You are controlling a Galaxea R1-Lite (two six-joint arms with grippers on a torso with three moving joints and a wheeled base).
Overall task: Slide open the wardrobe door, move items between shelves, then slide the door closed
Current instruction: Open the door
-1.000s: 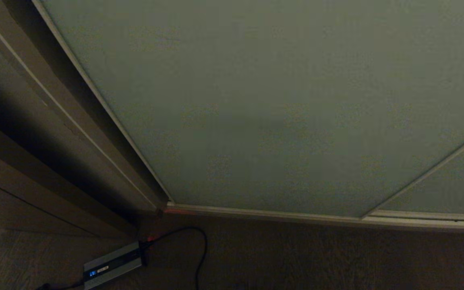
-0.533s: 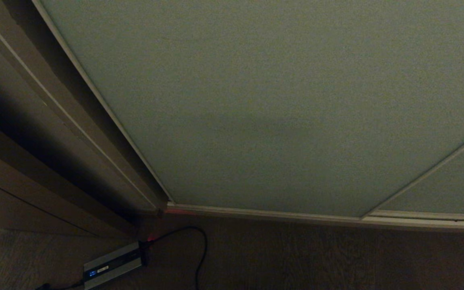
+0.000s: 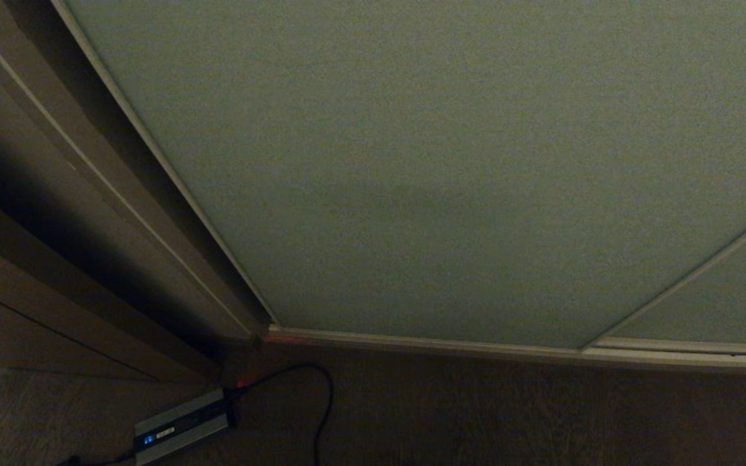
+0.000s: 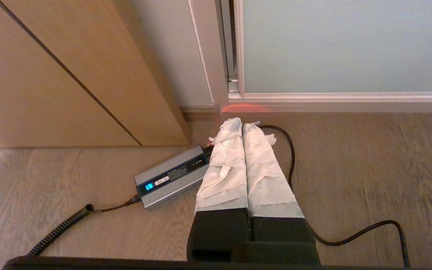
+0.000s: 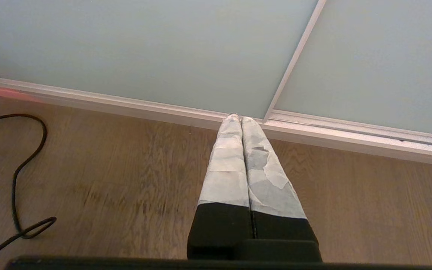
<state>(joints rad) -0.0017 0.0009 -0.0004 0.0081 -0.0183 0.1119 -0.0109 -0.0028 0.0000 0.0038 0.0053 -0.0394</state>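
Observation:
The sliding wardrobe door [image 3: 451, 168] is a matte grey-green panel in a thin pale frame, and it stands closed across most of the head view. It also shows in the left wrist view [image 4: 336, 45] and the right wrist view [image 5: 144, 48]. My left gripper [image 4: 242, 123] hangs over the wooden floor near the door's left corner, shut and empty. Above the floor, in front of the seam between two panels, my right gripper [image 5: 237, 118] is shut with nothing in it. Neither arm shows in the head view. The items and the shelves are hidden behind the door.
A grey power adapter [image 4: 171, 176] with a blue light lies on the floor by the left corner, also in the head view [image 3: 180, 427]. Its black cable [image 4: 351, 236] loops across the floor [image 5: 17, 168]. A brown wooden door casing [image 3: 56, 213] stands left of the wardrobe. A second panel [image 5: 381, 63] lies to the right.

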